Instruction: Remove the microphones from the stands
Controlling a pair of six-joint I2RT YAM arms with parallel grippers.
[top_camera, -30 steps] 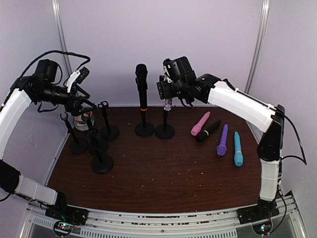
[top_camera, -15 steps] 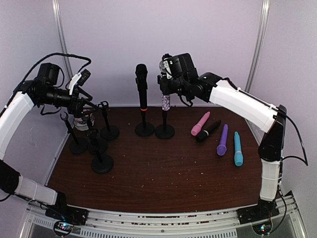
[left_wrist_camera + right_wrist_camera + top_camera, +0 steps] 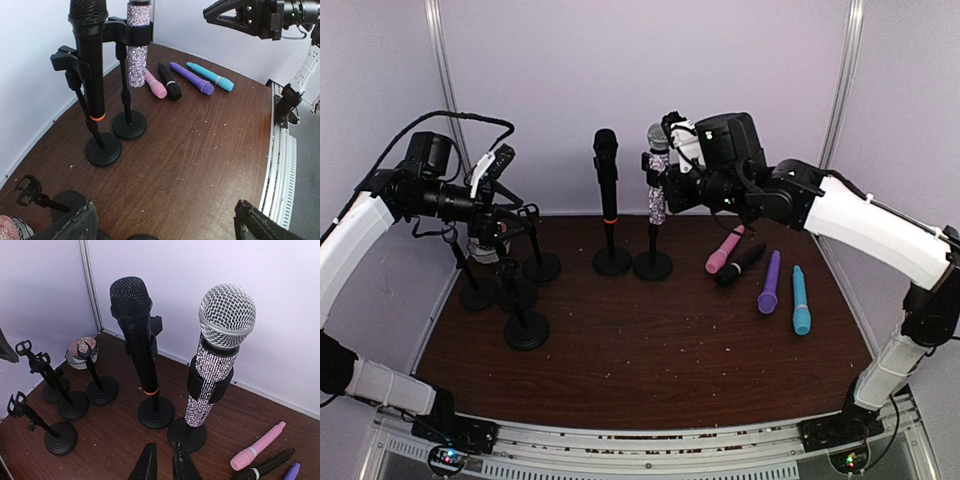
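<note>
A glitter-covered microphone with a silver mesh head stands upright in the clip of its black stand. To its left, a black microphone with an orange ring sits in a second stand. My right gripper hovers just right of the glitter microphone, apart from it. Its fingers are almost together with nothing between them. My left gripper is open wide and empty, above the table at the left near the empty stands.
Several empty black stands cluster at the left, next to a small patterned cup. Pink, black, purple and teal microphones lie loose at the right. White walls close the back and sides.
My right gripper has shut and drawn back to the right, off the glitter microphone's head. That microphone stays in its clip. The left arm has shifted slightly right.
</note>
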